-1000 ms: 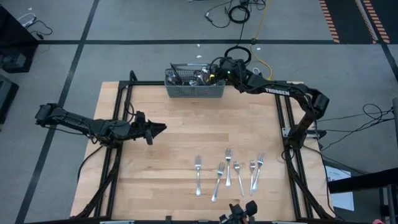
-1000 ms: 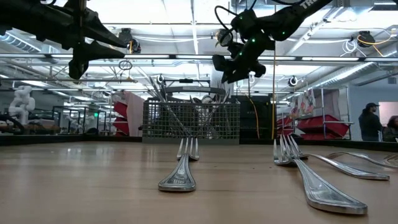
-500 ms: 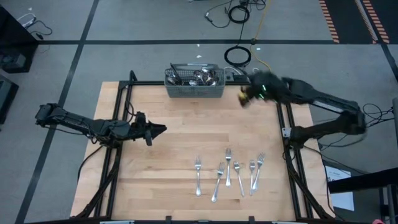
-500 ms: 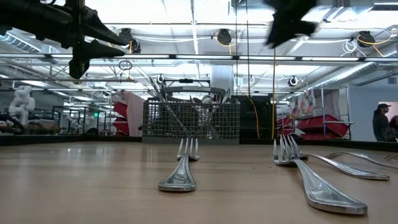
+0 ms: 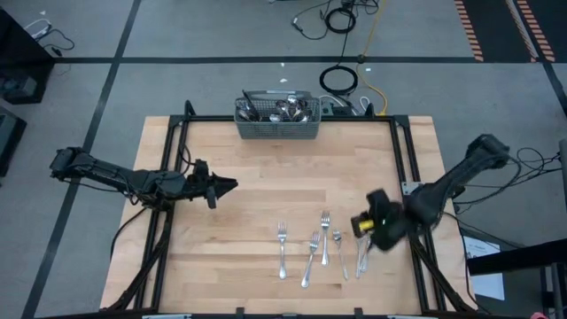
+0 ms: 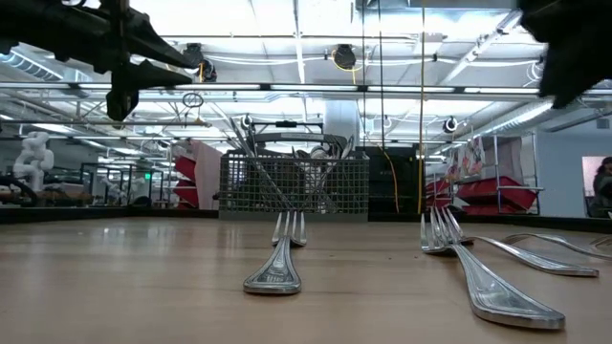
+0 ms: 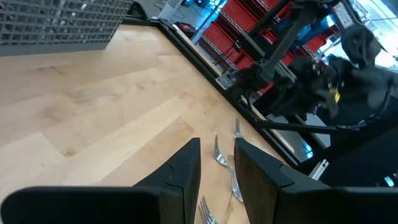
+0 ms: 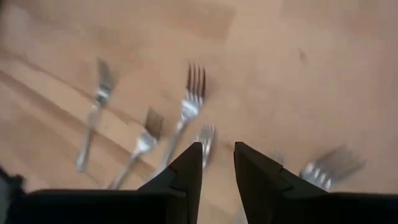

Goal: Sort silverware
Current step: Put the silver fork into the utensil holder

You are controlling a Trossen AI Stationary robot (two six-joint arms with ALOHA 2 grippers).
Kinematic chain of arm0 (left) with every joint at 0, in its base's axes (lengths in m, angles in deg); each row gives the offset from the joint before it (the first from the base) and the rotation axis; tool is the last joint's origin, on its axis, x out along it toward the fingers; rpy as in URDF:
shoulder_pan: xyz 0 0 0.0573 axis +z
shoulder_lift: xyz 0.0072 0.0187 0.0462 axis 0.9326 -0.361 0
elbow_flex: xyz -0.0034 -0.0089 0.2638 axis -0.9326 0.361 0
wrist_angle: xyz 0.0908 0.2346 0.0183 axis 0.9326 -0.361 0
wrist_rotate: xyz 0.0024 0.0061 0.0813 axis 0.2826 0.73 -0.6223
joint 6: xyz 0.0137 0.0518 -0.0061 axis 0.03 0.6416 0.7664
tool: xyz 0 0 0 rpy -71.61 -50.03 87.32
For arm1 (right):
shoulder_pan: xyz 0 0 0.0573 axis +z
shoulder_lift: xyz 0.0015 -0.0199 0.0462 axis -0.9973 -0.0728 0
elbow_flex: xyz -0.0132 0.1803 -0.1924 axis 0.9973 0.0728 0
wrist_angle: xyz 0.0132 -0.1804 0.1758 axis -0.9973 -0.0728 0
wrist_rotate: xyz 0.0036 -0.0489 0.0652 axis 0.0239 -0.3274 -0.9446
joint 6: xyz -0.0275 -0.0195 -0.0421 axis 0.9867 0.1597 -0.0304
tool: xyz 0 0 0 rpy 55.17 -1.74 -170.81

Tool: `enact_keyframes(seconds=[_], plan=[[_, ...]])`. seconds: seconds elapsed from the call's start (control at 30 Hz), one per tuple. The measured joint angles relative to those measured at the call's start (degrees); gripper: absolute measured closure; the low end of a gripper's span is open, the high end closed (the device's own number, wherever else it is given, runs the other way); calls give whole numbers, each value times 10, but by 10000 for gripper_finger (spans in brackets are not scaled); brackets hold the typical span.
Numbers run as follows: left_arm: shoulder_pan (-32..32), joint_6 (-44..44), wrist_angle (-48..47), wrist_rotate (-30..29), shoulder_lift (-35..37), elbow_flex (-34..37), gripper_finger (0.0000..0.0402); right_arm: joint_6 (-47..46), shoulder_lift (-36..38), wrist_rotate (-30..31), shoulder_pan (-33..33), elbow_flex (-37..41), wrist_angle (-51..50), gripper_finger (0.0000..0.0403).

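High view: my right gripper [image 5: 376,227] hovered empty, fingers slightly parted, over the forks [image 5: 323,244]; next, down to pick one up.

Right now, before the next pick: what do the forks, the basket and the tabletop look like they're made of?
Forks: polished silver-coloured metal, judging by the bright glints on tines and handles. Basket: grey wire mesh, probably coated metal; the open grid shows in the low view. Table: light wood, matte, with visible grain and plank seams.
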Motion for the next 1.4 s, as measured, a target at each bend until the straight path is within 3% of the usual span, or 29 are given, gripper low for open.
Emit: enact_keyframes(seconds=[0.13, 0.23, 0.33, 0.53, 0.77, 0.93, 1.4], plan=[[0, -9, 0, 5, 0, 0, 297, -126, -89, 3, 69, -53, -92, 333], [0, -15, 0, 6, 0, 0, 297, -181, -147, -68, 98, -110, -186, 338], [0, -15, 0, 7, 0, 0, 297, -178, -199, -151, 110, -148, -181, 334], [0, -15, 0, 7, 0, 0, 297, -211, -276, -187, 99, -174, -126, 298], [0, -25, 6, 7, 0, 0, 297, -213, -325, -203, 67, -174, -158, 245], [0, -30, 15, 8, 0, 0, 297, -210, -339, -198, 51, -166, -185, 248], [0, -44, 13, 15, 0, 0, 297, -211, -341, -209, 42, -10, 23, 284]])
